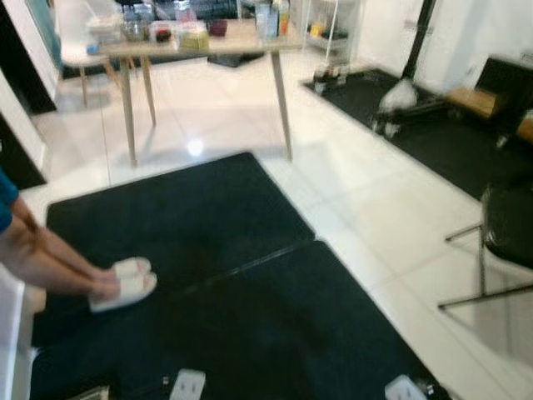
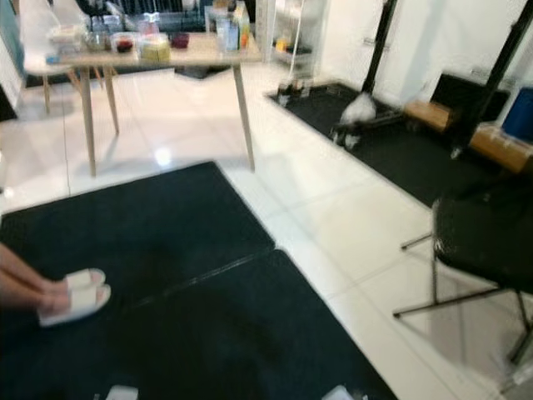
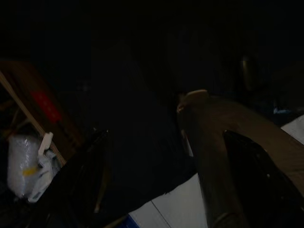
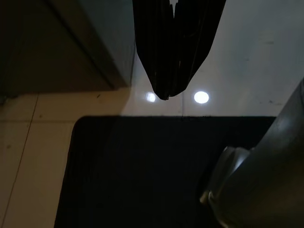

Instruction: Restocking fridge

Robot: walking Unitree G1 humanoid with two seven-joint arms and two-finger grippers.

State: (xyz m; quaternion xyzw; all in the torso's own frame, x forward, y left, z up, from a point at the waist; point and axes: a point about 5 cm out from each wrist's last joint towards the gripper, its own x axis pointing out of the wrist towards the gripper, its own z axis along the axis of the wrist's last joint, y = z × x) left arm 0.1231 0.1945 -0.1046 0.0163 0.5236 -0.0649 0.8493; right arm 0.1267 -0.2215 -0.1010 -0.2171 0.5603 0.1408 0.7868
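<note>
A wooden table (image 1: 241, 40) stands far ahead across the room. On it sit several food containers (image 1: 176, 33) and bottles (image 1: 268, 18), all blurred. My right gripper (image 4: 165, 92) hangs at my side over the edge of a black mat, its fingers shut with nothing between them. In the dark left wrist view, my left gripper (image 3: 171, 190) hangs low with its two fingers (image 3: 256, 175) apart and nothing held. My own leg (image 3: 213, 156) is close beside it.
Black mats (image 1: 216, 275) cover the floor in front of me. A person's legs in white slippers (image 1: 125, 282) rest on the mat at the left. A black chair (image 1: 510, 223) stands at the right, with gym gear (image 1: 400, 96) on another mat beyond.
</note>
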